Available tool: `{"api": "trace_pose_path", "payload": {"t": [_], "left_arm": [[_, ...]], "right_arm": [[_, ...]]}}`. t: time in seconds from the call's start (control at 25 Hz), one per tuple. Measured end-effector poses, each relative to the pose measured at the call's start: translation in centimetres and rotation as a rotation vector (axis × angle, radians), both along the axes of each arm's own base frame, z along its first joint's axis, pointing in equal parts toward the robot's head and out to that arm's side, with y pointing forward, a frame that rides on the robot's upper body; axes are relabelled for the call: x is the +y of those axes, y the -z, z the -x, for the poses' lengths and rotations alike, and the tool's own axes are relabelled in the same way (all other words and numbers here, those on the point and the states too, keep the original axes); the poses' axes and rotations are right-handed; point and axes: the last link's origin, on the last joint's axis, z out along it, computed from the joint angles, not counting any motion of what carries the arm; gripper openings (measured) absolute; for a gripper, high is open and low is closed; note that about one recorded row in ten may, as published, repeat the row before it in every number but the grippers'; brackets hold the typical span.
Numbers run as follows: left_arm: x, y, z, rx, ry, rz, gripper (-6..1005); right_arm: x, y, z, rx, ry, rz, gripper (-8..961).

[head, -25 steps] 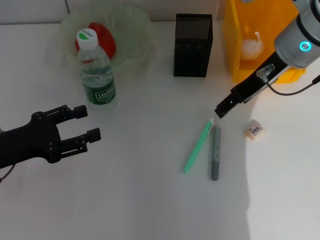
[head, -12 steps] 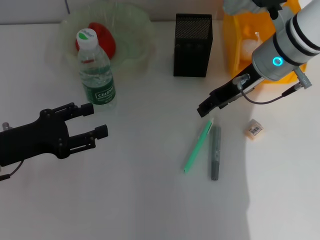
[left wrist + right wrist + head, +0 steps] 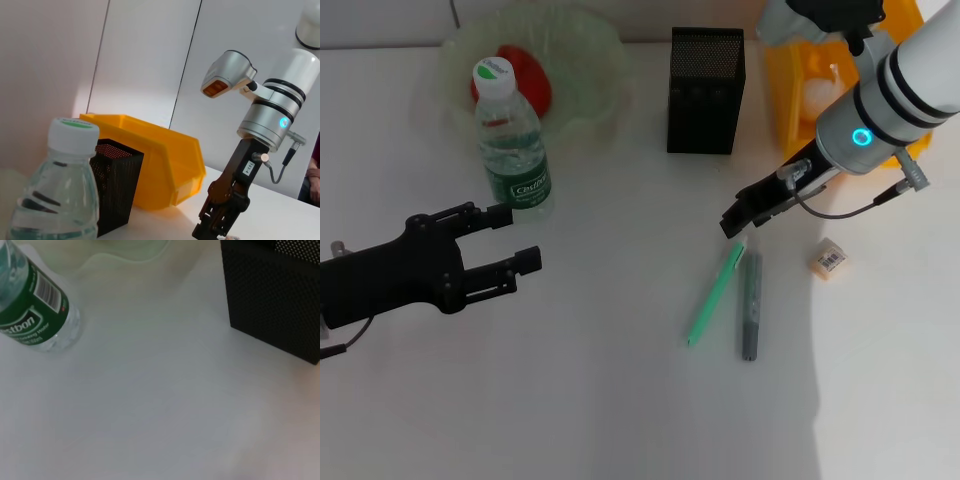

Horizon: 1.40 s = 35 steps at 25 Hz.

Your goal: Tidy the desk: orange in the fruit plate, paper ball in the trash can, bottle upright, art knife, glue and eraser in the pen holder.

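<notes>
While orange [image 3: 525, 75], paper ball [image 3: 818, 95] and bottle [image 3: 510, 140] are settled, the right pincer [image 3: 740, 220], apparently empty, hovers above the unstowed knife [image 3: 715, 293], glue [image 3: 750, 305], eraser [image 3: 828, 258]; left pincer [image 3: 505, 238] released.

I'm seeing the fruit plate [image 3: 585, 95] sitting at 11 o'clock w/ the orange [image 3: 528, 75] lying in it. Bottle [image 3: 510, 142] is standing upright just in front of the plate. Pen holder [image 3: 707, 90] is standing at 12, trash can [image 3: 788, 95] sitting beside it at 1 w/ the paper ball [image 3: 823, 95] lying inside. Two pens [image 3: 732, 296] are lying side by side near center; eraser [image 3: 828, 259] is lying at 3 o'clock of them.
</notes>
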Motion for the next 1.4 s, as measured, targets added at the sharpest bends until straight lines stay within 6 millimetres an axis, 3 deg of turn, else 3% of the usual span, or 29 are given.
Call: {"api": "trace_pose_path", "payload": {"t": [0.08, 0.48, 0.8, 1.4], "left_arm": [[0.1, 0.1, -0.1, -0.002, 0.002, 0.001, 749], [0.5, 0.3, -0.4, 0.003, 0.003, -0.002, 749], [0.5, 0.0, -0.6, -0.011, -0.003, 0.015, 749], [0.9, -0.2, -0.9, -0.013, 0.005, 0.016, 749]], "right_arm": [[-0.1, 0.2, 0.0, -0.002, 0.017, -0.001, 425], [-0.2, 0.4, 0.7, 0.058, 0.04, -0.008, 423], [-1.4, -0.2, 2.1, 0.168, 0.057, 0.038, 421], [-2.8, 0.2, 2.5, 0.123, 0.139, 0.168, 421]]}}
